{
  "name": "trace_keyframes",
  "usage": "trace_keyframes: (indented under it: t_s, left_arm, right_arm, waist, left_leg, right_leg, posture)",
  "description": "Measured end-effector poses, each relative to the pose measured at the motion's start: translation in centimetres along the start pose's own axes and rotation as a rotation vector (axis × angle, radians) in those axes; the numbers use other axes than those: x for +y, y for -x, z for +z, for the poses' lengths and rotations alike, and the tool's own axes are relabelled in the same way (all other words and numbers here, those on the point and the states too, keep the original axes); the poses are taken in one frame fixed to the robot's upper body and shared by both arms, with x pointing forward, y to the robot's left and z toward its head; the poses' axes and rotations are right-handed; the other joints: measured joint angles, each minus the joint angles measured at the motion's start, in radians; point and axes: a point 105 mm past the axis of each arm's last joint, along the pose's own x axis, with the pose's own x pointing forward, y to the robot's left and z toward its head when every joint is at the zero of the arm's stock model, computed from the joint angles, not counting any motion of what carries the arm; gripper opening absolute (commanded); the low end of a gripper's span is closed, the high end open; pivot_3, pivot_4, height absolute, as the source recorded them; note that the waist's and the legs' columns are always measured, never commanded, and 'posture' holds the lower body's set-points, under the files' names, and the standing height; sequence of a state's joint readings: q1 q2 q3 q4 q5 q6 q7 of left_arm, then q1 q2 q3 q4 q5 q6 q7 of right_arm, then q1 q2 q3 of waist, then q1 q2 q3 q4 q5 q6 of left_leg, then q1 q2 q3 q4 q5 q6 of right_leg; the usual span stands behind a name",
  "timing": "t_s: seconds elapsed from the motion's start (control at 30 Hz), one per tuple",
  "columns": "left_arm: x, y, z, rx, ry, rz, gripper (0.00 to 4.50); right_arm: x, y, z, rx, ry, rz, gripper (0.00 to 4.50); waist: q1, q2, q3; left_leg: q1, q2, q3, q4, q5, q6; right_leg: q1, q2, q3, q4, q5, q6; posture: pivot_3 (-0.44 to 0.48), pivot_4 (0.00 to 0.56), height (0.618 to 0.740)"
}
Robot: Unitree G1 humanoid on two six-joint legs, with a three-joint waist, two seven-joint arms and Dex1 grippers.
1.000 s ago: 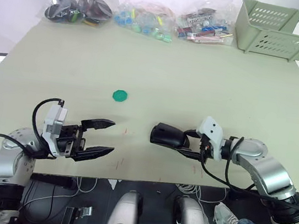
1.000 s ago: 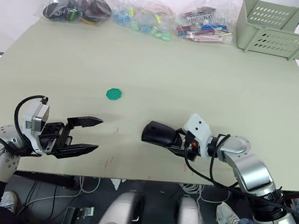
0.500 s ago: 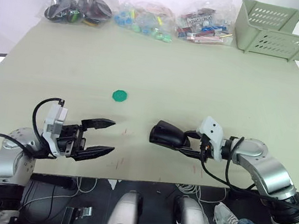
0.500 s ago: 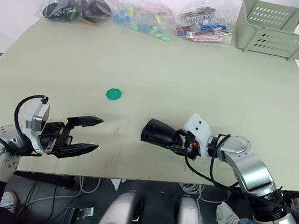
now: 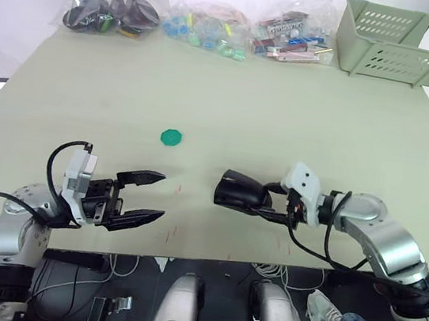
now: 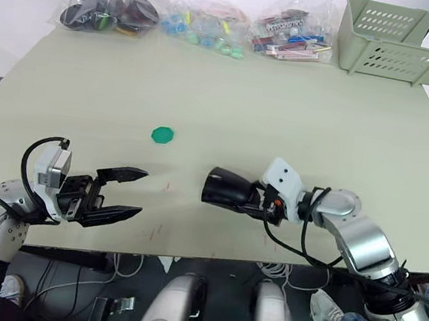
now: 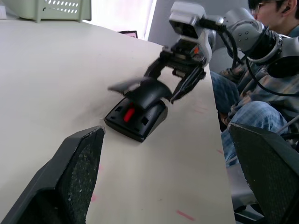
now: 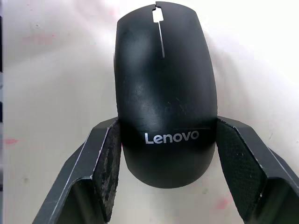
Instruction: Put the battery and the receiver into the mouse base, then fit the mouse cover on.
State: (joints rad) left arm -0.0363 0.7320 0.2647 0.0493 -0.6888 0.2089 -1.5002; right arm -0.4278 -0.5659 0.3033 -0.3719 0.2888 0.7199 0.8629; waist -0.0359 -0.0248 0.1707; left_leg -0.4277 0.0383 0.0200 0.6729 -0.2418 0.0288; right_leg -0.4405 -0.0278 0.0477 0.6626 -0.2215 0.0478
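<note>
My right gripper (image 5: 258,202) is shut on the mouse cover (image 8: 163,84), a smooth black shell with a pale logo, one finger on each side of it. In the left wrist view the mouse cover (image 7: 148,92) sits tilted over the mouse base (image 7: 135,120), with a gap at the front where red parts show. The mouse base rests on the table near the front edge, right of centre. The battery and the receiver are hidden. My left gripper (image 5: 160,195) hovers open and holds nothing, to the left of the mouse and pointing at it.
A green disc (image 5: 171,136) lies on the table (image 5: 285,114) behind the grippers. Clear bags of parts (image 5: 209,26) line the back edge, with a pale green basket (image 5: 391,42) at the back right. A person (image 7: 261,93) sits beyond the table's right front corner.
My right gripper has stayed in about the same place with the mouse cover in it. The left arm has stayed still.
</note>
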Motion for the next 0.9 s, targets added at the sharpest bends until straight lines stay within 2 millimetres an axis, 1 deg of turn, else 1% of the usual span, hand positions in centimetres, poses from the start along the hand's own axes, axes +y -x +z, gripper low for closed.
trace_keyframes:
  t_s: [0.07,0.1,0.13,0.2,0.27,0.37,0.43,0.57,0.73,0.9]
  left_arm:
    - [0.0,0.0,0.0,0.0,0.0,0.0,4.5]
    - [0.0,0.0,0.0,0.0,0.001,0.0,4.5]
    - [0.0,0.0,0.0,0.0,0.001,0.0,4.5]
    - [0.0,0.0,0.0,0.0,0.001,0.0,4.5]
    - [0.0,0.0,0.0,0.0,0.001,0.0,4.5]
    - [0.0,0.0,0.0,0.0,0.001,0.0,4.5]
    - [0.0,0.0,0.0,0.001,0.002,0.0,4.5]
    - [0.0,0.0,0.0,0.001,0.002,0.001,4.5]
    - [-0.1,0.0,-0.1,0.001,0.004,0.002,4.5]
    - [-0.1,0.1,-0.1,0.001,0.005,0.002,4.5]
  right_arm:
    - [0.0,0.1,1.3,-0.018,0.032,0.0,2.85]
    - [-0.1,0.1,1.5,-0.011,0.025,0.0,2.85]
    - [-0.1,0.0,1.8,0.023,0.037,0.0,2.85]
    - [-0.2,0.4,2.3,0.126,0.115,-0.015,2.85]
    - [-0.2,0.4,2.3,0.149,0.119,-0.014,2.85]
    - [0.4,0.0,1.9,0.221,0.082,0.014,2.85]
    - [0.4,-0.1,2.0,0.252,0.068,0.009,2.85]
    - [0.1,-0.4,2.4,0.274,0.057,-0.003,2.85]
    - [0.2,-1.0,2.1,0.31,0.027,-0.001,2.85]
    - [0.3,-1.2,1.7,0.339,0.014,-0.004,2.85]
  waist:
    - [0.001,0.0,0.0]
    - [0.002,0.0,0.0]
    - [0.002,0.0,0.0]
    - [0.003,0.0,0.0]
    - [0.003,0.0,0.0]
    - [0.002,0.0,0.0]
    - [0.001,0.0,0.0]
    - [0.001,0.0,0.0]
    - [0.0,0.0,0.0]
    - [0.0,0.0,0.0]
  left_leg:
    - [0.0,0.0,0.0,0.0,0.0,0.0]
    - [0.0,0.0,0.0,0.0,0.0,0.0]
    - [0.0,0.0,0.0,0.001,0.0,0.0]
    - [0.0,0.0,0.0,0.001,0.0,0.0]
    - [0.0,0.0,-0.001,0.001,0.0,0.0]
    - [-0.001,0.0,-0.001,0.001,0.0,0.0]
    - [0.0,0.0,-0.001,0.001,0.0,0.0]
    - [-0.001,0.0,-0.001,0.001,0.0,0.0]
    - [-0.001,0.0,-0.001,0.001,0.0,0.0]
    - [-0.001,0.0,-0.001,0.001,0.0,0.0]
  right_leg:
    - [0.0,0.0,0.0,0.0,0.0,0.0]
    - [0.0,0.0,-0.001,0.0,0.0,0.0]
    - [0.0,-0.001,0.0,0.0,0.0,0.0]
    - [0.001,-0.001,-0.001,0.0,0.0,0.0]
    - [0.001,-0.001,-0.001,0.0,0.0,0.0]
    - [0.001,-0.001,-0.001,0.0,0.0,0.0]
    - [0.001,-0.001,-0.001,0.0,0.0,0.0]
    - [0.001,-0.001,-0.001,0.0,0.0,0.0]
    - [0.001,-0.001,-0.001,0.0,0.0,0.0]
    - [0.001,-0.001,-0.001,0.0,0.0,0.0]
  posture:
    - [0.0,0.15,0.74]
    - [0.0,0.15,0.74]
    - [0.0,0.15,0.74]
    - [0.0,0.15,0.74]
    - [0.0,0.15,0.74]
    - [0.0,0.15,0.74]
    - [0.0,0.15,0.74]
    - [0.0,0.15,0.74]
    - [0.0,0.15,0.74]
    - [0.0,0.15,0.74]
